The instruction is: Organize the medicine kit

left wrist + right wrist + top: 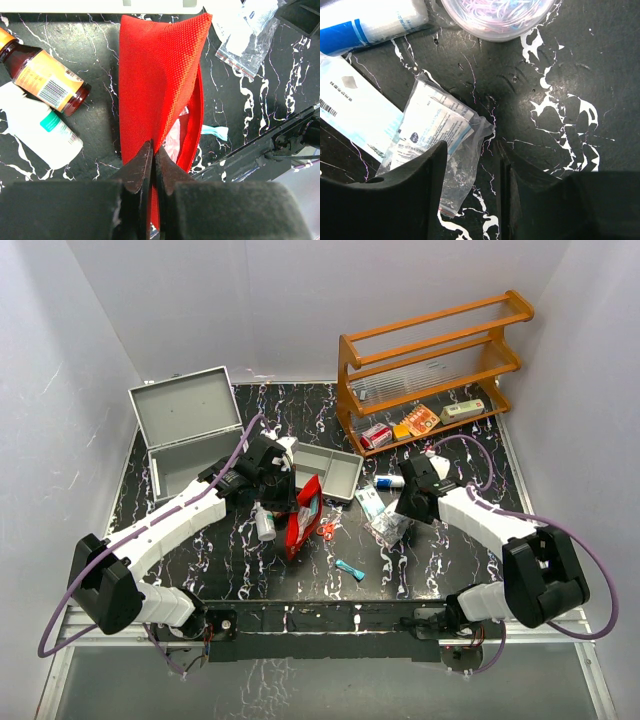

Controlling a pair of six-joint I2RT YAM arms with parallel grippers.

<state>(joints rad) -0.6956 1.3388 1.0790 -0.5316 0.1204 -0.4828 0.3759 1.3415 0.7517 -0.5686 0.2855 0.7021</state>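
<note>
The medicine kit [185, 430] is a silver-grey metal case at the back left, its lid standing open. A red fabric pouch [303, 515] stands on edge at the table's middle. My left gripper [288, 500] is shut on the pouch's upper edge; in the left wrist view the fingertips [145, 160] pinch the red fabric [160, 75], and the pouch mouth gapes to their right. My right gripper [402, 512] stands open just above a clear plastic bag of packets [437, 135]. The bag's lower corner lies between the fingers [435, 165], untouched by the right one.
A shallow grey divided tray [325, 468] sits behind the pouch, a wooden rack [430, 370] with small boxes at the back right. A brown bottle [47, 80] and a white bottle [42, 132] lie left of the pouch. A blue-white tube [370, 22], a flat white box [355, 115] and a round clear tub [497, 15] lie near the bag.
</note>
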